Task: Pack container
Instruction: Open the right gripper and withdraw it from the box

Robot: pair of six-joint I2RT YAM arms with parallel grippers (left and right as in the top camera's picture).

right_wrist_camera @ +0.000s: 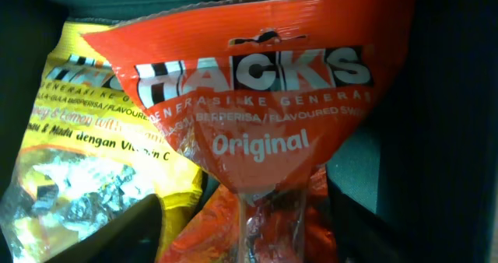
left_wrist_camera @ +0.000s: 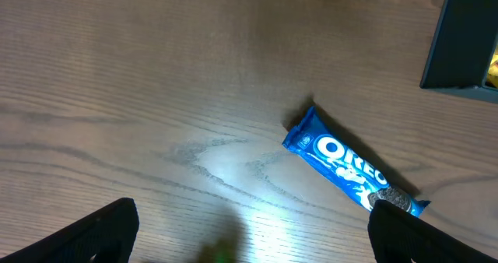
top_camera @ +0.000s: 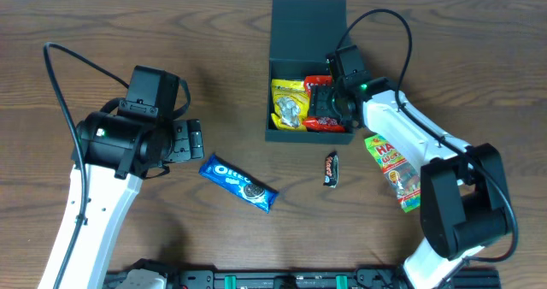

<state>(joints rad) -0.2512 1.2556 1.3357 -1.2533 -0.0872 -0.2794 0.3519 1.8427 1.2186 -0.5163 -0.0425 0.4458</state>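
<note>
On the table [top_camera: 171,32], the container [top_camera: 308,28] lies under the right gripper [top_camera: 332,103] — jaws parted.

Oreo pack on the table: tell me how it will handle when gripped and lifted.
The Oreo pack is a long, slim sleeve, so it probably stays fairly stiff if gripped across its middle. Its glossy blue wrapper looks slick and may slip. Lying flat, it seems unlikely to roll.

The whole table [top_camera: 128,24] is seen from straight above. Left of the container [top_camera: 308,28], the Oreo packet [left_wrist_camera: 350,163] is seen from above at a slight slant by the left wrist camera, shared with overhead. The right wrist camera is held above the container.
</note>
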